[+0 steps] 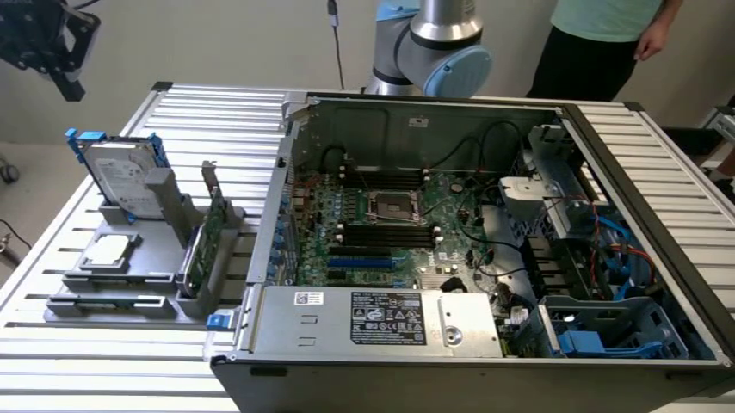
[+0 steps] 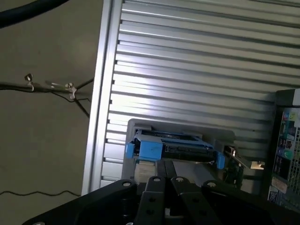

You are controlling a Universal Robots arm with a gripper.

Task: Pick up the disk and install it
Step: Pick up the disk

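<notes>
- One step is in hand, by my reading: the approach for the pick. Nothing is lifted yet.
- The gripper (image 1: 58, 60) hangs high over the far corner of the surface (image 1: 69, 361), at the exterior view's left, well apart from everything below it, and it carries nothing. It is pressed together.
- The disk (image 1: 119, 176) stands upright on edge in a grey rack (image 1: 115, 275) on that surface, label facing the camera and blue carrier around its rim. In the wrist view its top edge lies ahead of the gripper, so the two look roughly lined up.
- Beside the disk in the same rack are a chip (image 1: 106, 251), lying flat, and a green card (image 1: 213, 232), standing on edge. Both are close enough to matter on the way down.
- The open case (image 1: 460, 215) sits to the exterior view's right of the rack. A blue-lined bay (image 1: 597, 331) in its near corner looks like the likely seat for the disk, though I cannot be sure.
- A person (image 1: 597, 34) stands behind the case, clear of the rack.
- The next move calls, I judge, for a straight descent over the top edge, a grip across the thin faces, and a vertical lift out of the slot so the carrier does not bind.
</notes>
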